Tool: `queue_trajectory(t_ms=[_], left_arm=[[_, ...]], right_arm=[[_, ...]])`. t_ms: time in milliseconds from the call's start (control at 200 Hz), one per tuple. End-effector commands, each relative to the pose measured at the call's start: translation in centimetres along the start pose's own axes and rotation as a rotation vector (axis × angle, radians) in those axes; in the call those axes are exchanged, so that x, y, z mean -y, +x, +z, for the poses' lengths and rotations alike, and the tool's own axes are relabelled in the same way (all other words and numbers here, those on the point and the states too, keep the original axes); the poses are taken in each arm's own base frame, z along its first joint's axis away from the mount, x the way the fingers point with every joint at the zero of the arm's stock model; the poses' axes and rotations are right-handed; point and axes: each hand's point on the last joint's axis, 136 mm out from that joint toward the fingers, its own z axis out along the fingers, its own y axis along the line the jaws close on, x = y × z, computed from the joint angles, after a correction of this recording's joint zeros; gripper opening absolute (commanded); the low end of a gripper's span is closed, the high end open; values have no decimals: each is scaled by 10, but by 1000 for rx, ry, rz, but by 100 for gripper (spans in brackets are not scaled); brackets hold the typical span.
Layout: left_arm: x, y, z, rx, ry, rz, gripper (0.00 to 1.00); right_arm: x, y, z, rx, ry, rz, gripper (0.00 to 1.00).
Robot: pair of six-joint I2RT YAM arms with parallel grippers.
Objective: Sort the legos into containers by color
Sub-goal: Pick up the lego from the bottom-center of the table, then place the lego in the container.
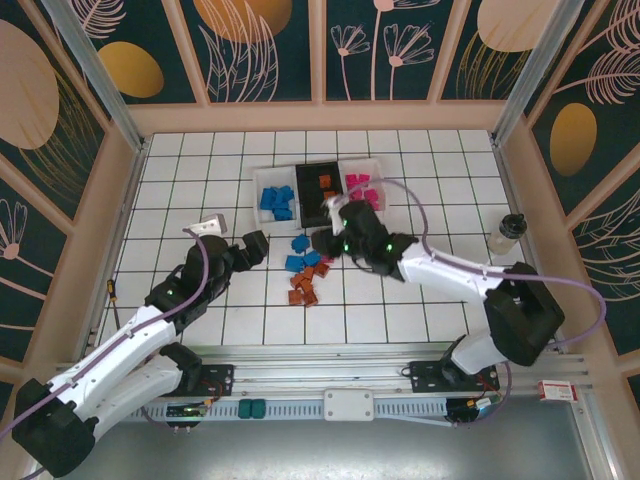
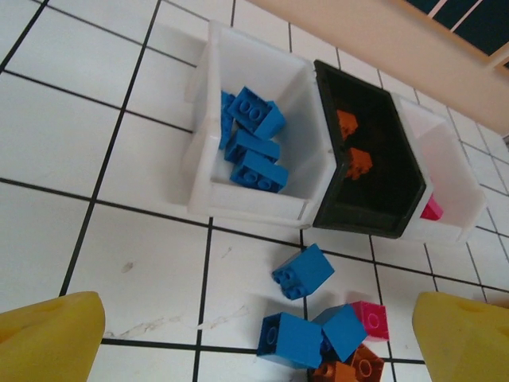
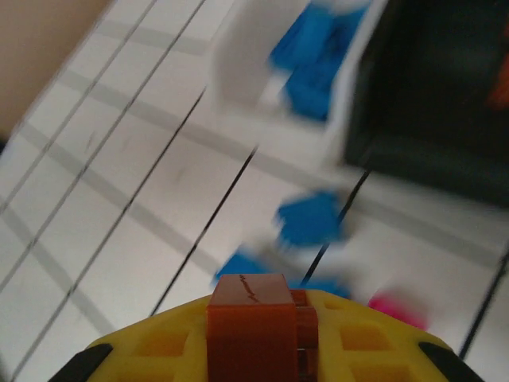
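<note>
Right gripper (image 3: pixel 258 342) is clenched on one orange-brown brick (image 3: pixel 248 306), pinched between the yellow fingers (image 3: pixel 362 326). That wrist view is blurred apart from the brick. From above, the gripper hangs over the counter (image 1: pixel 400 300) just near of the black bin (image 1: pixel 318 172), at the right edge of the loose pile (image 1: pixel 303 268).

Left gripper (image 2: pixel 254 350) is released, jaws wide apart with nothing between them. It points at the bins from the near-left side of the pile. From above it is left of the pile and near of the left white bin (image 1: pixel 258 190).

Bins are three joined in a row at far centre:
- left white bin: blue bricks (image 2: pixel 254 151) inside, several stacked loosely
- black bin, in the middle: two orange-brown pieces (image 2: pixel 355 151) visible on its floor
- right white bin (image 2: pixel 457 179): pink bricks (image 1: pixel 360 187) inside

Loose on the counter, near of the bins:
- three blue ones, one of them (image 2: pixel 302 270) apart on the far side and the other two touching
- one pink brick (image 2: pixel 371 318) just right of the blue pair
- an orange-brown cluster (image 1: pixel 303 290) on the near side of the pile

A small bottle (image 1: pixel 508 232) stands upright at the right side of the counter, well apart from everything else.
</note>
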Motion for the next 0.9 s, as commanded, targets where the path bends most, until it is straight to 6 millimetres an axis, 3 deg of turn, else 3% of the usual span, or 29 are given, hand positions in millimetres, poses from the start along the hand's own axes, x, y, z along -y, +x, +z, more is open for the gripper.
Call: queue_trajectory(t_ms=[0, 120, 190, 240, 285, 380, 516, 621, 691, 896], left_arm=[[-7, 15, 3, -47, -15, -10, 99], [-8, 22, 3, -69, -2, -13, 99], [-9, 27, 3, -80, 7, -16, 99], [-11, 30, 2, -88, 10, -17, 99], [-13, 34, 2, -97, 9, -16, 99], [-16, 37, 1, -105, 3, -17, 99], [-17, 35, -1, -97, 0, -20, 99], [-17, 31, -3, -79, 0, -26, 99], [-17, 30, -4, -69, -2, -34, 99], [-17, 25, -4, -48, -4, -39, 99]], right_arm=[[39, -45, 27, 79, 106, 45, 16], [81, -65, 65, 54, 211, 88, 18], [95, -73, 83, 43, 242, 103, 21], [103, -79, 93, 41, 253, 113, 27], [108, -83, 100, 36, 261, 122, 38], [107, -96, 105, 50, 254, 114, 55], [79, -109, 81, 101, 218, 64, 61], [48, -90, 57, 94, 180, 6, 61], [28, -63, 43, 65, 162, -37, 61], [-14, 44, 11, -101, 100, -127, 62]])
